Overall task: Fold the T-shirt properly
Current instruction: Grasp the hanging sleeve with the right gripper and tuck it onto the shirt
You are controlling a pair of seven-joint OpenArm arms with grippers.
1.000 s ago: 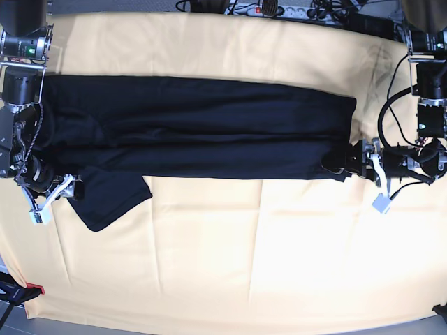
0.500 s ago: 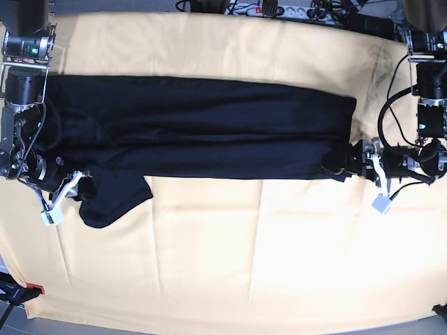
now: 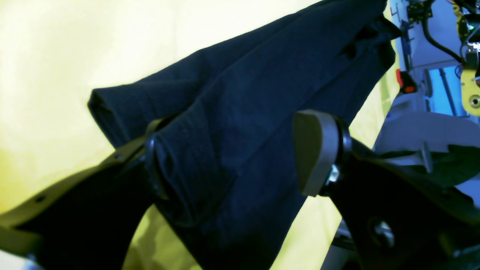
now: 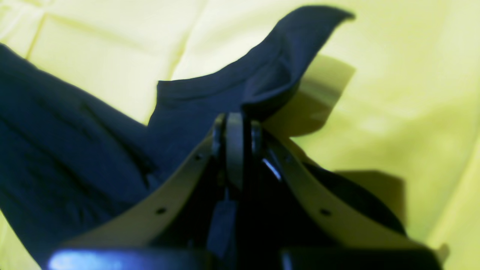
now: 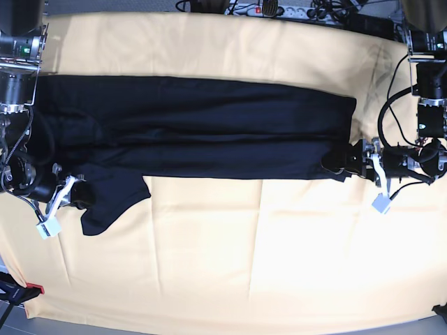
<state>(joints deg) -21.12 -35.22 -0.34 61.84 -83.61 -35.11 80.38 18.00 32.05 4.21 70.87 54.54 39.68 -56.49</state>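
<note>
The black T-shirt [image 5: 195, 129] lies stretched out long across the top half of the tabletop [image 5: 244, 265], which is covered with a yellow cloth. The shirt is folded into a long band that runs from one arm to the other. One sleeve [image 5: 112, 199] sticks out from the band and hangs down onto the yellow cloth near the side of the right arm. The right tool [image 5: 75, 195] is at that sleeve. In the right wrist view its two pads are pressed tight together, with a bit of dark cloth [image 4: 262, 78] curling up just above them, so it looks pinched on the edge of the sleeve. The cloth there lifts off the tabletop and throws a shadow on the yellow. The left tool [image 5: 335, 165] is at the far end of the shirt, at the lower corner of the band. In the left wrist view its two fingers [image 3: 315, 150] stand apart, and a thick bunch of the shirt [image 3: 232, 131] lies between them. One finger touches the fold of the cloth, and the other, with its pale pad, stands free beside the cloth. Some cables and a power strip [image 5: 279, 10] lie past the back edge of the tabletop.
</note>
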